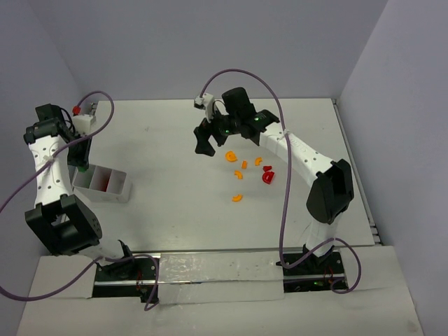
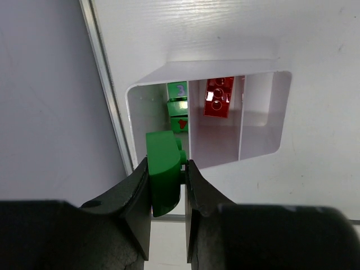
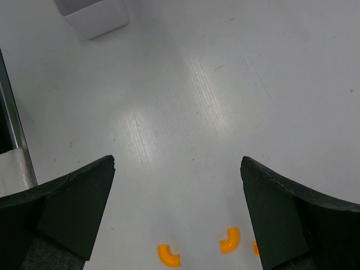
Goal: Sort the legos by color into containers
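left pincer [image 2: 167, 169] clamps green lego [image 2: 163, 151], right pincer [image 3: 177, 163] spread

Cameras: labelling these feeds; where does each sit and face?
Top external: above and behind, looking down on the table; left arm, right arm show.
Left wrist: on left arm, looking into the tray; left end effector grips a green lego.
Right wrist: on right arm, facing the table; right end effector open.
Shared: top and right wrist show orange legos.
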Controlling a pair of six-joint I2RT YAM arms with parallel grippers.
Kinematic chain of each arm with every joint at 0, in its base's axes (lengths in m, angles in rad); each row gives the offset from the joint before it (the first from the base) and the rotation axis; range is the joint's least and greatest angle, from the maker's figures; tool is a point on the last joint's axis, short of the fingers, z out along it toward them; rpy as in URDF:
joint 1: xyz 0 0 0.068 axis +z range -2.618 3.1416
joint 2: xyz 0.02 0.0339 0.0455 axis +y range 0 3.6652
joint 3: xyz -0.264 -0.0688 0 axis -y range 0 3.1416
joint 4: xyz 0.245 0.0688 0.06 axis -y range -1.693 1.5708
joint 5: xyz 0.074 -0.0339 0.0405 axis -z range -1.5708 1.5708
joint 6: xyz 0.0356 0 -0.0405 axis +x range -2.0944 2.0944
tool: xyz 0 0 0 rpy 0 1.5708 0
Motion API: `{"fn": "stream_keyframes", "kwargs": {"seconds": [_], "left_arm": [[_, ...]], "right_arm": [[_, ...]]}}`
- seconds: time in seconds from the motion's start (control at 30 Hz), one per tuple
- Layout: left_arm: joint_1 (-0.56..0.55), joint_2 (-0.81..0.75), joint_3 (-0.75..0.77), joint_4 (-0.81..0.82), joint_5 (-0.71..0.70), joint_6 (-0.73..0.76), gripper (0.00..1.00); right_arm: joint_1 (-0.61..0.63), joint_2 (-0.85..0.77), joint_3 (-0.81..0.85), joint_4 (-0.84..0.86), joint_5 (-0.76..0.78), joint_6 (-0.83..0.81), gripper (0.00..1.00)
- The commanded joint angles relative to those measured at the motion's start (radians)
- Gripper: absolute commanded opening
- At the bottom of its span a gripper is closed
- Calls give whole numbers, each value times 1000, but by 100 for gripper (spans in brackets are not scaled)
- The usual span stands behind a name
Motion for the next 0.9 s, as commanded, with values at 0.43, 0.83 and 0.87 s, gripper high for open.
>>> {"fn": "stream_keyframes", "kwargs": {"seconds": [0.43, 0.83, 0.87], "left_arm": [[17, 57, 8, 77, -43, 4, 30], [15, 57, 19, 69, -29, 11, 67], [16, 57, 30, 62, -19, 10, 67]], "right_arm": [[-20, 14, -17, 59, -36, 12, 100], [-29, 28, -17, 62, -45, 13, 100], [-30, 27, -17, 64, -44, 14, 100]]}}
